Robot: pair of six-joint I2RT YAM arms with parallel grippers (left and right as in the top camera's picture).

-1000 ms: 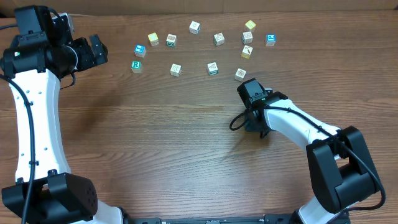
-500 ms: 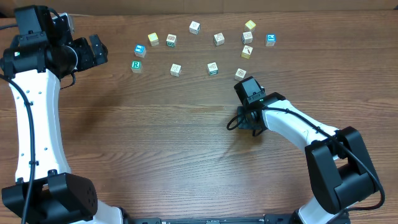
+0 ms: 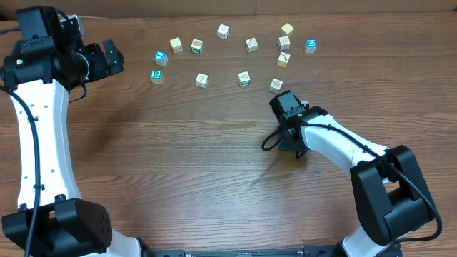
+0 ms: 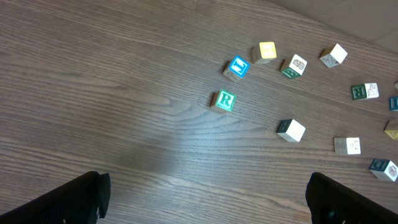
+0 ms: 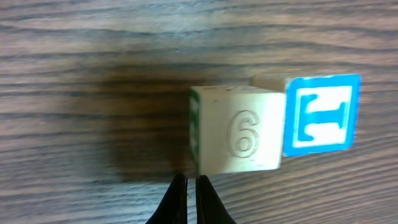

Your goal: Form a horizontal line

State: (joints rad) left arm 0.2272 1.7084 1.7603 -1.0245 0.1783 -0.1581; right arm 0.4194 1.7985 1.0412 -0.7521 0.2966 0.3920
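We judge our horizontal line (image 5: 277,129) barely begun: two cubes touch just ahead of the closed, empty right gripper (image 5: 192,198). The left gripper (image 4: 206,194) gapes empty; loose cubes (image 3: 244,78) beyond await adding.

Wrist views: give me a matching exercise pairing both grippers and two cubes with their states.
1 left gripper
2 right gripper
3 green R cube
4 cube marked 6

A touching the blue T cube
B shut, nothing between the fingers
C wide open
D apart from every other cube

Pairs: 1-C, 2-B, 3-D, 4-A
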